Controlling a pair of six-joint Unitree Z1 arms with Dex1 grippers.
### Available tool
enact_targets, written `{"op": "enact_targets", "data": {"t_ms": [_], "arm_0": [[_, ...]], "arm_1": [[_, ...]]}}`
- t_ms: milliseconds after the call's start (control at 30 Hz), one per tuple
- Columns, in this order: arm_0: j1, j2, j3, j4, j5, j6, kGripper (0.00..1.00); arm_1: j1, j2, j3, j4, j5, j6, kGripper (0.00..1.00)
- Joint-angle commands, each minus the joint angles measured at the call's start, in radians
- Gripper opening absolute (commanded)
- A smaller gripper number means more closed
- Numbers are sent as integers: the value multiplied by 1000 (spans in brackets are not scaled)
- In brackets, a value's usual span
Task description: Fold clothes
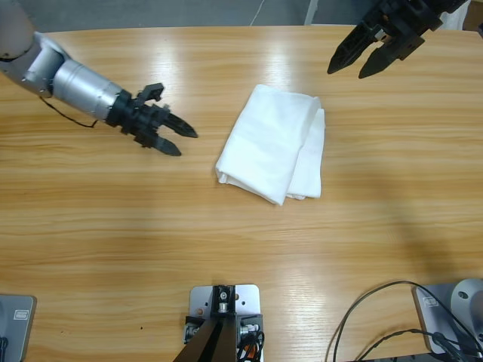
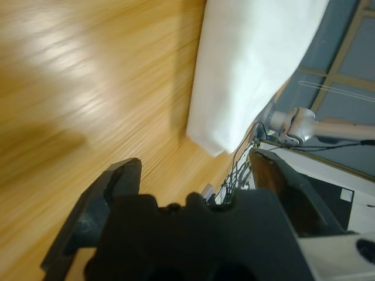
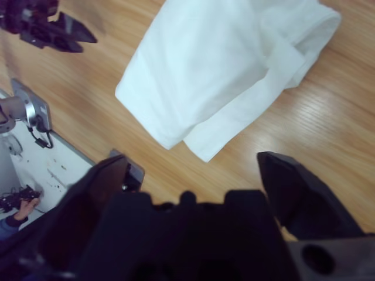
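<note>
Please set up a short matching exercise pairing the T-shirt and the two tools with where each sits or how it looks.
Things:
1. T-shirt
2. left tool
3. right tool
4. table

Descriptions:
A. open, apart from the cloth, near the far edge
B. wooden, bearing the cloth
C. white, folded into a compact bundle
D. open, pointing at the cloth from the side

Pairs: 1-C, 2-D, 3-A, 4-B

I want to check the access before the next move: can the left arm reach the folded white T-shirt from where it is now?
Probably yes. The left gripper is open and points at the folded white T-shirt, with only bare table between them.
</note>
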Motion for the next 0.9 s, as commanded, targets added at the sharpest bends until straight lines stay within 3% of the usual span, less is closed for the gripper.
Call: {"op": "enact_targets", "data": {"t_ms": [33,500,567,600,733,900], "arm_0": [[-145,77,-103,-17,11,-147,849],[-157,136,-143,22,43,-347,867],[-170,133,-185,77,105,-305,897],[-175,137,-214,121,143,-276,867],[-189,205,-429,406,354,-171,833],[-230,220,-497,442,458,-156,840]], "arm_1": [[14,-32,5,42,-16,5,942],[14,-129,5,117,12,-25,982],[14,-141,4,117,30,-25,982],[14,-148,2,118,45,-25,982],[14,-181,11,128,65,-33,982],[16,-191,37,128,78,-49,982]]}}
